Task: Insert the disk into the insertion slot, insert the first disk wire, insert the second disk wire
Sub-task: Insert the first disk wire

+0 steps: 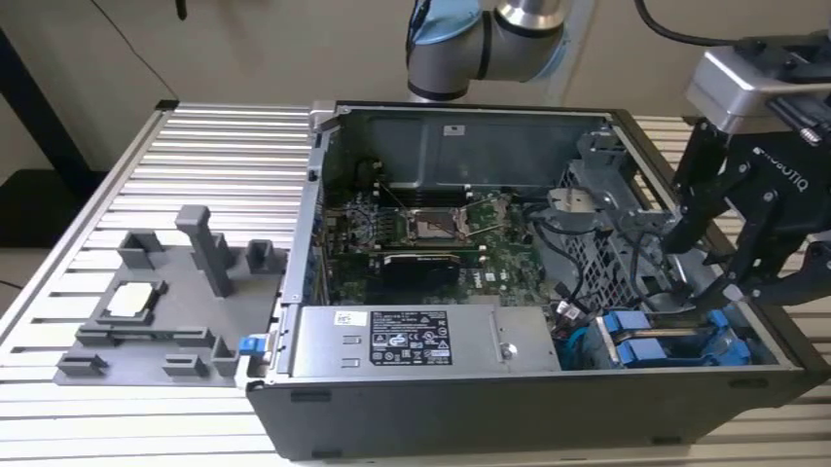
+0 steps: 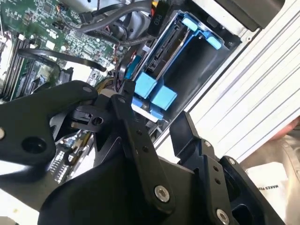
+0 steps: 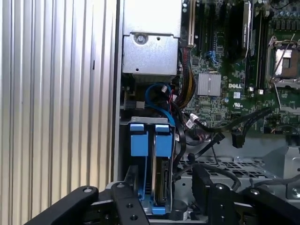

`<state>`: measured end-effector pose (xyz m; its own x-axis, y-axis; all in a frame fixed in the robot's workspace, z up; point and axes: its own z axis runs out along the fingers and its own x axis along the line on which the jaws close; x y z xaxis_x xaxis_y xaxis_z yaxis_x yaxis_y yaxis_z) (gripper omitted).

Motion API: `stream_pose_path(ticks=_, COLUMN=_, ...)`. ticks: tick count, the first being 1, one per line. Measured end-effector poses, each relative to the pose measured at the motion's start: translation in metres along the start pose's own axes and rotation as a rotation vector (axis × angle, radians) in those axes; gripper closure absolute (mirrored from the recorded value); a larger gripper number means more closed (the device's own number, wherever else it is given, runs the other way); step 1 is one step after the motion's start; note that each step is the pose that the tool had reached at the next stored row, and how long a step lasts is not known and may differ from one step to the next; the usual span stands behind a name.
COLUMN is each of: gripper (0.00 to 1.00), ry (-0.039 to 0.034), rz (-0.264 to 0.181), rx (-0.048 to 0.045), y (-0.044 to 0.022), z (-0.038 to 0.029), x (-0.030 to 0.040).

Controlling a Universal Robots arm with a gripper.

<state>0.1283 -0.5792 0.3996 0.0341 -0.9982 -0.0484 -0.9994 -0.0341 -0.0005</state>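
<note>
The disk (image 1: 645, 347) sits upright in the insertion slot (image 1: 727, 341) at the case's near corner on the exterior view's right, its blue carrier tabs (image 3: 150, 139) pointing toward the power supply. The metal body of the disk (image 3: 160, 183) shows between the blue rails, and the disk's tabs (image 2: 155, 92) stick out of the bay. My gripper (image 1: 722, 274) hangs open just above the disk cage, empty, with one finger (image 3: 125, 205) on each side of the disk in the first wrist view. A loose black cable connector (image 3: 237, 138) and a blue cable (image 3: 157, 93) lie beside the cage.
The open computer case holds a grey power-supply box (image 1: 389, 341) along its near side and a green motherboard (image 1: 429, 224) in the middle. A grey fixture plate (image 1: 162, 306) with upright blocks stands on the slatted metal table (image 1: 156, 175) at the exterior view's left.
</note>
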Motion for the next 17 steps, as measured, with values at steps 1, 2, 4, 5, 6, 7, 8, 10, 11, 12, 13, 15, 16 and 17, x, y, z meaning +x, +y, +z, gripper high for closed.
stream_pose_path(ticks=1, gripper=0.42, ry=-0.0083, rz=-0.001, rx=0.0158, y=0.0003, z=-0.0001, x=0.0)
stream_pose_path(ticks=2, gripper=0.42, ry=-0.0167, rz=-0.001, rx=0.0308, y=0.0005, z=-0.0001, x=-0.0001)
stream_pose_path(ticks=4, gripper=0.42, ry=-0.0407, rz=-0.003, rx=0.0593, y=0.0009, z=-0.0001, x=0.0)
stream_pose_path(ticks=5, gripper=0.42, ry=-0.0534, rz=-0.003, rx=0.071, y=0.0009, z=-0.0001, x=-0.0001)
stream_pose_path(ticks=6, gripper=0.42, ry=-0.068, rz=-0.003, rx=0.0804, y=0.0009, z=-0.0001, x=-0.0001)
stream_pose_path(ticks=7, gripper=0.42, ry=-0.0795, rz=-0.003, rx=0.0838, y=0.0008, z=0.0001, x=-0.0001)
stream_pose_path(ticks=8, gripper=0.42, ry=-0.0801, rz=-0.004, rx=0.0838, y=-0.001, z=0.0002, x=0.0)
stream_pose_path(ticks=10, gripper=0.42, ry=-0.0804, rz=-0.006, rx=0.0817, y=-0.0067, z=0.0005, x=0.0002)
stream_pose_path(ticks=11, gripper=0.42, ry=-0.0805, rz=-0.008, rx=0.0789, y=-0.0096, z=0.0005, x=0.0003)
stream_pose_path(ticks=12, gripper=0.42, ry=-0.0806, rz=-0.009, rx=0.0761, y=-0.0124, z=0.0006, x=0.0004)
stream_pose_path(ticks=13, gripper=0.42, ry=-0.0808, rz=-0.01, rx=0.0731, y=-0.0152, z=0.0009, x=0.0005)
stream_pose_path(ticks=15, gripper=0.42, ry=-0.0811, rz=-0.012, rx=0.0679, y=-0.0206, z=0.0019, x=0.0007)
stream_pose_path(ticks=16, gripper=0.42, ry=-0.0814, rz=-0.014, rx=0.0664, y=-0.0232, z=0.0031, x=0.0008)
stream_pose_path(ticks=17, gripper=0.42, ry=-0.0814, rz=-0.016, rx=0.0655, y=-0.0253, z=0.0042, x=0.0009)
